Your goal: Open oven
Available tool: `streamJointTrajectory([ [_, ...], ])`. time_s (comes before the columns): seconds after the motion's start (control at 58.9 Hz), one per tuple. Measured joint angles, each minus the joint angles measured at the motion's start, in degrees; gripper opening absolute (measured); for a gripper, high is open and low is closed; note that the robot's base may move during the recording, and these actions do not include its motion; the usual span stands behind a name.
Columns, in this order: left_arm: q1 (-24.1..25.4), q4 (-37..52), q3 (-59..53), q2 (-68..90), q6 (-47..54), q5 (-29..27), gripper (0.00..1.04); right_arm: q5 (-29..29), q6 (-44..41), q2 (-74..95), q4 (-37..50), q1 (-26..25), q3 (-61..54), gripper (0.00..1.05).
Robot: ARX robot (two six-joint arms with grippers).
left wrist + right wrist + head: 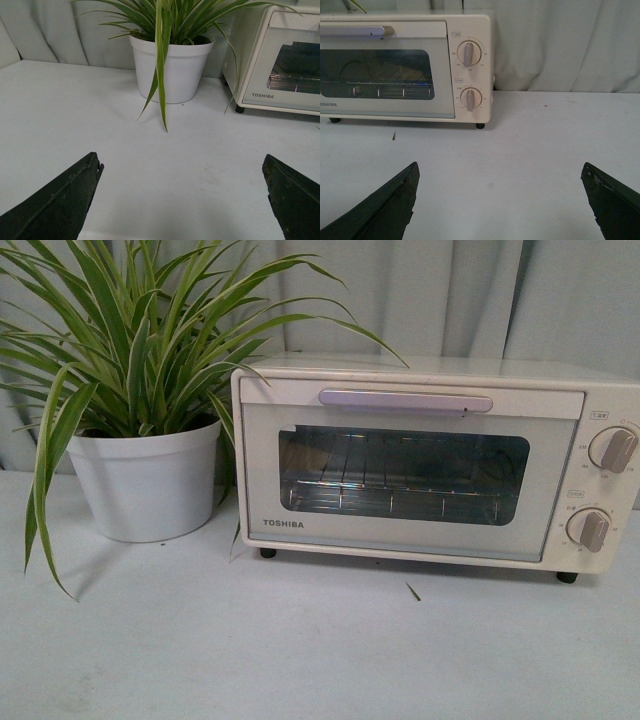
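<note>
A pale curtain [450, 290] is hung behind a white worktop [300, 650]. The toaster oven [430, 465] is set near the back edge of the worktop, toward the back right corner. A spider plant [140, 330] in a white pot [145, 485] is stood just beside it, toward the back left corner, and some leaves reach over the oven's near top corner.

The oven's long side is laid along the back edge. Its door [400, 540] is faced toward the front edge and is shut. The long pale handle [405, 400] is fixed across the top of the door, level, from side to side. Two knobs [612, 450] are placed to the right of the door, one above the other. A wire rack [400, 498] can be seen through the glass.

The oven is probably hard and fairly heavy, and it is stood on small black feet [268, 553]. It may slide on the smooth top if it is pulled too hard. The door is likely hinged at the bottom, so the handle should be pulled out and down. The middle of the handle is the best place to be held. It looks smooth, so it may be slippery. The glass should not be bumped.

The left gripper [181, 161] is spread wide with nothing in it. The right gripper [500, 169] is spread wide too, and nothing is held. Both are kept low over the worktop, well apart from the oven.
</note>
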Motion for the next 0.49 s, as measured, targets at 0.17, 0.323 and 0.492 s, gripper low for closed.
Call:
streamJointTrajectory([
  [0.17,0.0,0.0,0.0,0.0,0.0,0.0,0.98,0.0,0.0,0.0,0.0,0.0,0.0,0.95],
  [0.323,0.0,0.0,0.0,0.0,0.0,0.0,0.98,0.0,0.0,0.0,0.0,0.0,0.0,0.95],
  [0.492,0.0,0.0,0.0,0.0,0.0,0.0,0.98,0.0,0.0,0.0,0.0,0.0,0.0,0.95],
])
